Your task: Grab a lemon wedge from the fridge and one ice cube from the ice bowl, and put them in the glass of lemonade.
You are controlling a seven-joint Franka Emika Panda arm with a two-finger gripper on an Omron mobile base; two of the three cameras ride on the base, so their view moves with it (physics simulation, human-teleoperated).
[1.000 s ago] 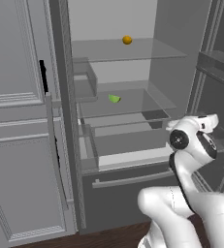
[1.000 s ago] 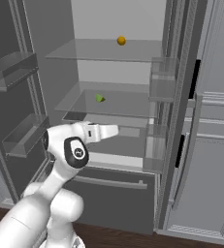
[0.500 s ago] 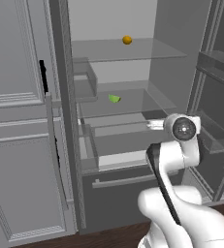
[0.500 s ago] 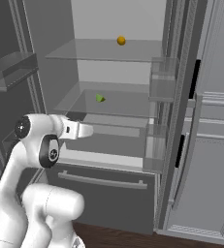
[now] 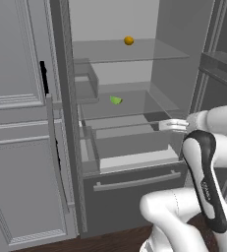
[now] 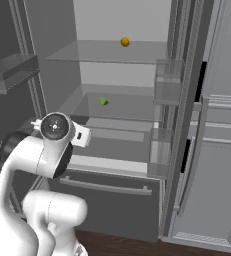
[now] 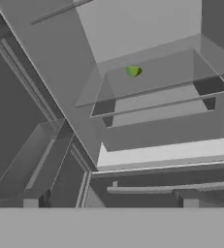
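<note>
Yellow-green lemon wedge (image 5: pixel 116 100) lies on the middle glass shelf (image 5: pixel 149 101) of the open fridge (image 5: pixel 184 29), centre of the left base frame, upper centre in the hand view. Orange fruit (image 5: pixel 128 40) one shelf up: not the target. Pincer (image 7: pixel 110 197) spread wide, empty, outside the shelf front, well short of the wedge. Judgement: advance level above the shelf, centre the tiny piece between tips, close gently.

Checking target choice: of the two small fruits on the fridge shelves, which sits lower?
The tiny yellow-green lemon wedge, on the lower glass shelf; the round orange fruit sits higher.
</note>
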